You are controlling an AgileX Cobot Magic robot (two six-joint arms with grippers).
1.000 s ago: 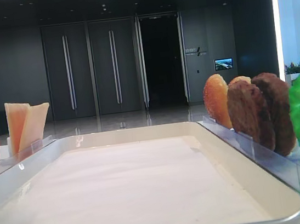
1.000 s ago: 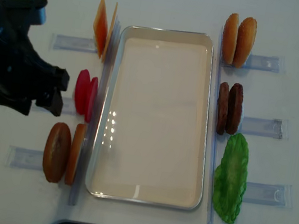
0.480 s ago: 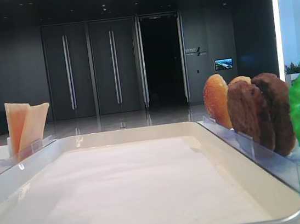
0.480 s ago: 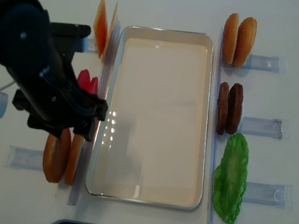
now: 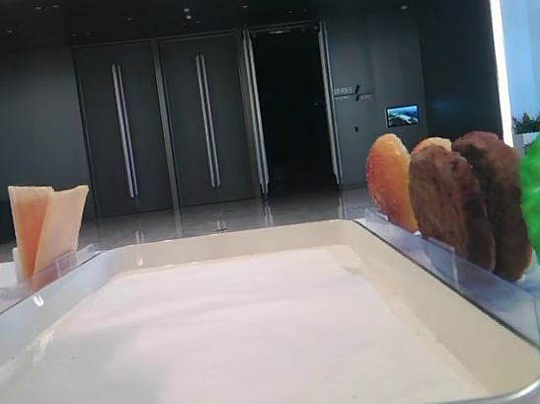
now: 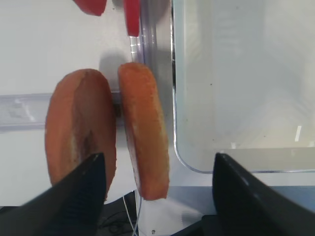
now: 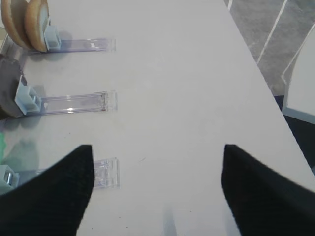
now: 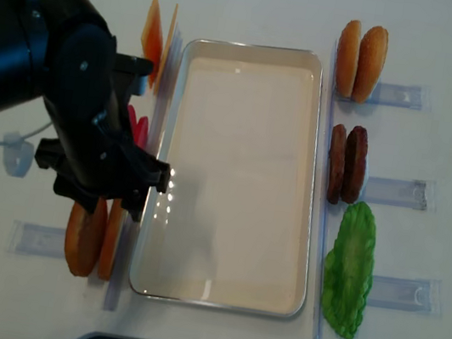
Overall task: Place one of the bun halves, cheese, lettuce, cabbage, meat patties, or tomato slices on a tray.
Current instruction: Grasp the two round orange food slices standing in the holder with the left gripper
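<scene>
Left gripper [image 6: 157,199] hung wide apart, holding nothing, above two bun halves [image 6: 142,128] standing on edge in the clear rack [image 8: 39,239], just left of the bare tray [image 8: 218,299]. Right gripper [image 7: 157,189] also spread wide, gripping nothing.

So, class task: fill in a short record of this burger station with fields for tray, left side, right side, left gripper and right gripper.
tray: cream tray, nothing on it
left side: cheese, tomato slices, bun halves standing on edge in clear racks
right side: second bun pair, meat patties, lettuce
left gripper: open, above the left bun halves, holding nothing
right gripper: open over bare table, holding nothing
</scene>
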